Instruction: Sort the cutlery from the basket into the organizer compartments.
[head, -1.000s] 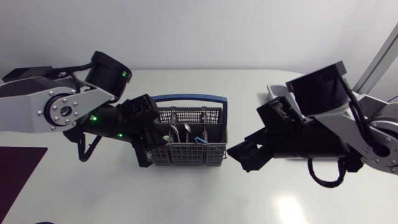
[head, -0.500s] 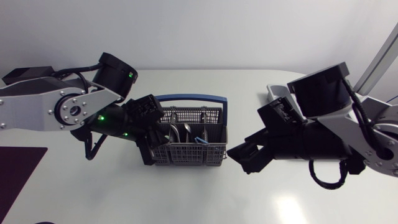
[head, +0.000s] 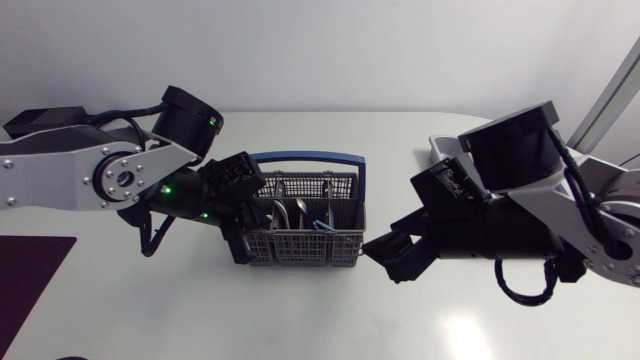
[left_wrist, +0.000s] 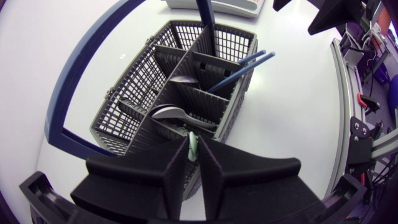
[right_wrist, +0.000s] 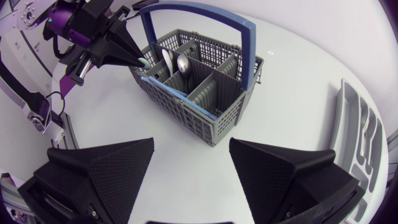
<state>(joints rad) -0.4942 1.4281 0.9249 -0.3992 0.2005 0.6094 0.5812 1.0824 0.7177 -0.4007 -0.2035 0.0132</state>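
Observation:
A grey mesh cutlery basket (head: 300, 247) with a blue handle stands mid-table and holds spoons (left_wrist: 174, 112) and blue-handled pieces (left_wrist: 242, 65). My left gripper (head: 243, 243) is at the basket's left end. In the left wrist view its fingers (left_wrist: 176, 168) press from both sides on a pale green cutlery handle (left_wrist: 193, 149) sticking up from the nearest compartment. My right gripper (head: 386, 255) hangs open just off the basket's right end, nothing between its fingers (right_wrist: 99, 171). In the right wrist view the basket (right_wrist: 205, 118) lies ahead of it. The grey organizer (right_wrist: 360, 134) lies at the right.
The organizer (head: 443, 150) is partly hidden behind my right arm in the head view. A dark mat (head: 25, 275) lies at the table's left front edge. Bare white table runs along the front.
My left gripper's fingers have drawn together onto the pale green handle, after the left arm shifted slightly toward the basket. My right arm has barely moved.

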